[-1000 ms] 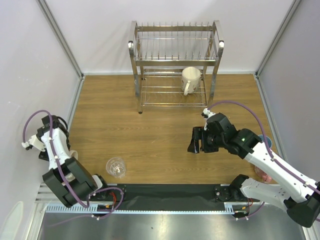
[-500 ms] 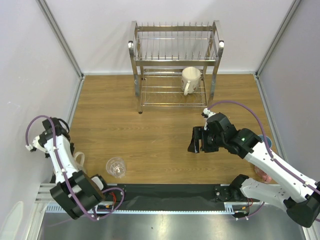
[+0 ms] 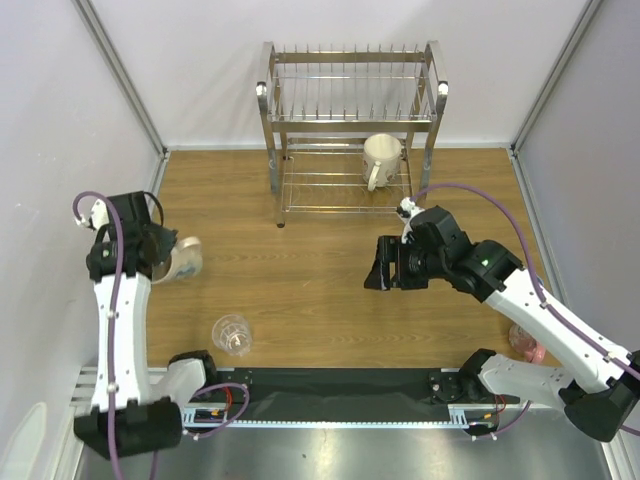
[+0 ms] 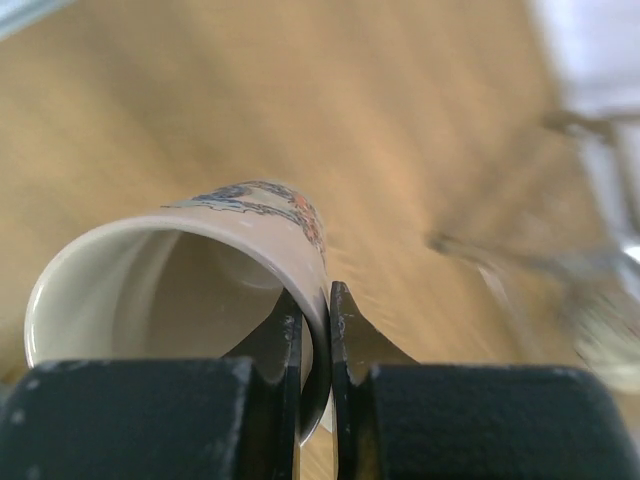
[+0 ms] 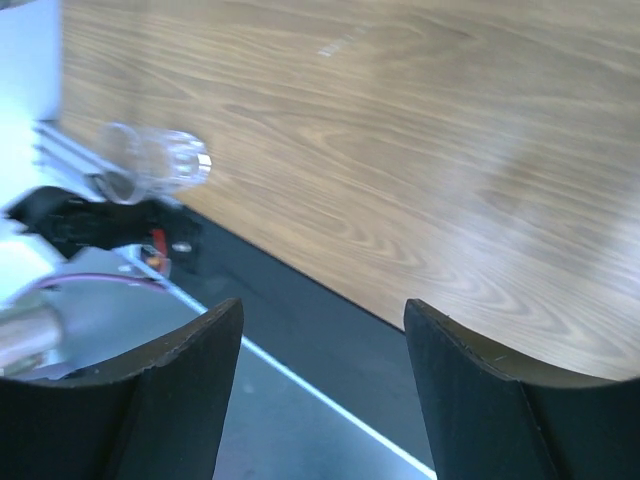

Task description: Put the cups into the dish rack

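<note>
Nearest the arm bases: glass on the table, left of centre near the front edge, looks upright from above. Nothing is touching it. On the far right at the front, a pink mug is partly hidden under the right arm, much of its body and handle showing.

Mid-table left: left gripper is pinched tight on the rim of a patterned cream mug, one finger inside the mouth and one outside the wall. The mug is tipped over, mouth toward the gripper, base pointing to the table centre. It clears the wood.

Mid-table right: right gripper has its fingers spread wide with nothing between them. It hangs over bare wood, well apart from every cup.

Far end: dish rack stands against the back wall, centred. A plain cream mug sits on its lower tier at the right side, handle toward the arms. The upper tier shows only prongs.
</note>
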{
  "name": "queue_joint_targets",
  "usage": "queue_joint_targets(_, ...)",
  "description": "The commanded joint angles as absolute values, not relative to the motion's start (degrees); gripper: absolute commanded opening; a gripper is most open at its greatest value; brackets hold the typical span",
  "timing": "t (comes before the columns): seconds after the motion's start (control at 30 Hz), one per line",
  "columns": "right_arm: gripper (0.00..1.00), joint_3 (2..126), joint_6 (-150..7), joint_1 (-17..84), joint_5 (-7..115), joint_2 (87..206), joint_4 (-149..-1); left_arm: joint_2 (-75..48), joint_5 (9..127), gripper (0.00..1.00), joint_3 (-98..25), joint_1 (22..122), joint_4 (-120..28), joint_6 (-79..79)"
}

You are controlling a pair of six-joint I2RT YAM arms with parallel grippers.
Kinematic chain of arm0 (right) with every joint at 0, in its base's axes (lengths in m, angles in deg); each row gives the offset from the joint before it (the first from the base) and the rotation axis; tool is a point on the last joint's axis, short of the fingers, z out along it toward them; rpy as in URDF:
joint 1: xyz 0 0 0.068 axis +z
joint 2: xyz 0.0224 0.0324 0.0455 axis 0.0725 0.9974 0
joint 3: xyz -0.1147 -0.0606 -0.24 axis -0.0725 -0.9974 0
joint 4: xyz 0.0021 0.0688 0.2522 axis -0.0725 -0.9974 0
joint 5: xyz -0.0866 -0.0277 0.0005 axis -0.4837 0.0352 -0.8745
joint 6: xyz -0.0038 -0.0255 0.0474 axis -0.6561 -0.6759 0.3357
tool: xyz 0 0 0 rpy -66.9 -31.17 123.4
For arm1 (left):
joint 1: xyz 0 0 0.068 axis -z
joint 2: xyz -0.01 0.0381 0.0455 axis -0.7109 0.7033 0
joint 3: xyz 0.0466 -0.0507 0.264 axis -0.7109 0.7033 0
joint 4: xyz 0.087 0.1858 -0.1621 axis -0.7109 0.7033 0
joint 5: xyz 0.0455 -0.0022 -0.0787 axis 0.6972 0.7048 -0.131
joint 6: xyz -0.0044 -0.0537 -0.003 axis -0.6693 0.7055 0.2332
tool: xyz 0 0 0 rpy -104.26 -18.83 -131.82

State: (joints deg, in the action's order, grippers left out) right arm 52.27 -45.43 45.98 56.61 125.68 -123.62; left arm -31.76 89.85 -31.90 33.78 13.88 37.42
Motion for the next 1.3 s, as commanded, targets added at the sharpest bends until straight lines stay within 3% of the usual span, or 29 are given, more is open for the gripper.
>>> queue_joint_targets(0.0,0.72,56.8,-42.6,45.6,60.3,126.4,-121.8,-37.9,80.6,0.0,-36.0,37.5,1.4,34.1)
queue_joint_targets(0.23,0.72,56.3,-30.5,43.9,69.3,126.6,-113.0,-49.4,57.6,0.0,-28.7,38.9,-12.8,29.8)
queue_joint_targets(0.57,0.68,49.6,0.9,46.7,78.8,127.6,-85.7,-64.8,38.6,0.0,-20.9,38.9,-29.2,33.7)
queue_joint_targets(0.8,0.71,54.6,10.7,54.3,76.3,132.7,-75.2,-65.5,32.0,0.0,-22.7,39.0,-34.9,35.0)
queue_joint_targets(1.27,0.73,54.3,21.7,65.2,67.3,137.3,-59.7,-66.2,31.6,0.0,-22.0,38.9,-39.6,38.0)
